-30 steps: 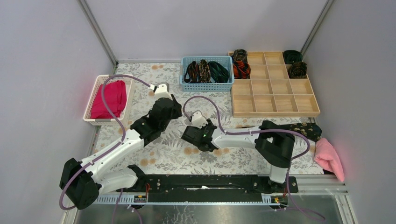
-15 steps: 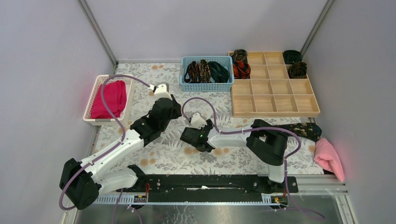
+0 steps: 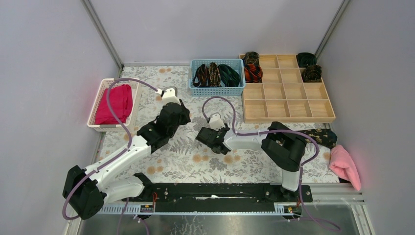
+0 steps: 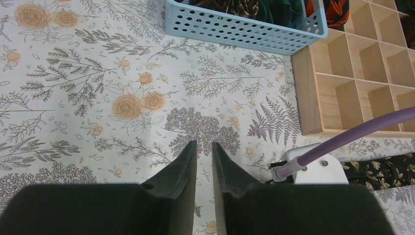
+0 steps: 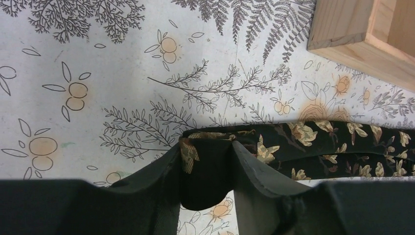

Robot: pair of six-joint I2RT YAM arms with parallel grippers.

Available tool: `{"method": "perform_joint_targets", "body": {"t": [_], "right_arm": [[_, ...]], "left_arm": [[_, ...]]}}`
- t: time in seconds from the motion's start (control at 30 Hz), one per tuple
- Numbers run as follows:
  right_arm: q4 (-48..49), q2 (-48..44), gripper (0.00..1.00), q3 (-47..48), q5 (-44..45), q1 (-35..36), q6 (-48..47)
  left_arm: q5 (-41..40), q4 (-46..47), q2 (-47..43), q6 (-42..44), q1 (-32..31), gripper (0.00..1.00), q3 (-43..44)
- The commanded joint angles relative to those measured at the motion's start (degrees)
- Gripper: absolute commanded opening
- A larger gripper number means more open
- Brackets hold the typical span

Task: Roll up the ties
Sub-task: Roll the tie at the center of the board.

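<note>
We see the right pincer (image 5: 208, 147) grasping the gold-flecked tie (image 5: 318, 142) at its folded end. The left pincer (image 4: 204, 147) hovers barely parted, empty.

The basket (image 3: 217, 90) of loose ties (image 3: 215, 74) stands at the back, just left of the wooden tray (image 3: 286, 108), which has 2 coiled ties (image 3: 253, 72) in its back-left compartments and 2 in its back-right. The folded cloth (image 3: 114, 103) lies in a second basket (image 3: 93, 125) at the left edge; before the tray, a flat tie (image 5: 323, 142) runs right from my right gripper (image 5: 206, 147) toward the towel (image 3: 344, 165).
</note>
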Motion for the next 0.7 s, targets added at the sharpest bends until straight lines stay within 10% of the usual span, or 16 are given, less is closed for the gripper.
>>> {"method": "perform_joint_targets", "body": {"t": [0.0,0.67], "right_arm": [[-2.5,1.0,0.40,-1.1,-4.6,-0.5,3.3],[17.3,-5.3,0.29,-3.5,-30.3,-2.2,5.9]], "left_arm": [[-0.2,1.4,0.7,1.0,-0.1,0.24,-0.4],[-1.8,2.4,2.2,0.8,-0.1,0.10,-2.8]]}}
